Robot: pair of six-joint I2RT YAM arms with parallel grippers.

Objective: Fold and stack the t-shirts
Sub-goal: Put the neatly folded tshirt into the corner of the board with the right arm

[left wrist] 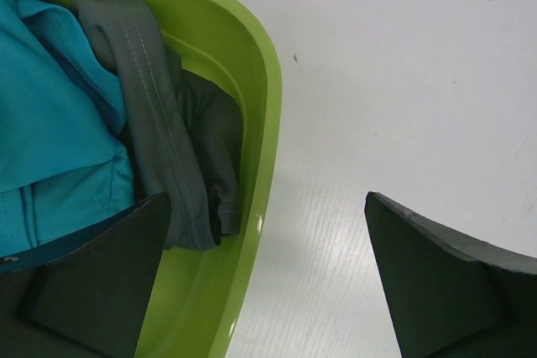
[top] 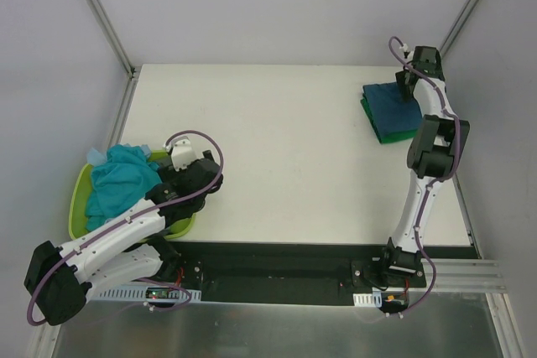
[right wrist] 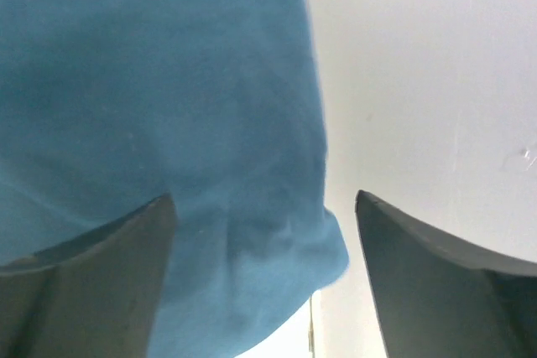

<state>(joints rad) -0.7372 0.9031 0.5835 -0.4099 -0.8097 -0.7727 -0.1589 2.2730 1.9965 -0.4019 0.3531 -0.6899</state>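
At the far left we see a lime-green plastic basket (top: 77, 200) sitting on the near-left part of the white desk (top: 277, 140), with a light turquoise t-shirt (top: 122, 180) heaped loosely in it and spilling over its far rim. In the left wrist view a grey t-shirt (left wrist: 164, 132) lies crumpled beside the turquoise one, pressed against the inside of the basket wall, its stitched hem facing us. The left end effector (left wrist: 264, 232) hangs at the basket's right-hand side with its fingers spread as wide as they go. One finger (left wrist: 109, 274) is inside the basket, just beside the turquoise and grey cloth, and the other is over bare desk outside the rim, so the basket wall runs between them. We see nothing gripped. The middle of the desk carries nothing we can name. At the far right corner lies a folded dark teal-blue t-shirt (top: 390, 102), stacked on a folded bright green t-shirt (top: 379, 133) whose edge shows along the near and left sides. The right end effector (top: 409, 81) sits over the far edge of this stack, its fingers well apart. In the right wrist view the blue cloth lies under and between them, slightly puckered, and we cannot see it pinched.
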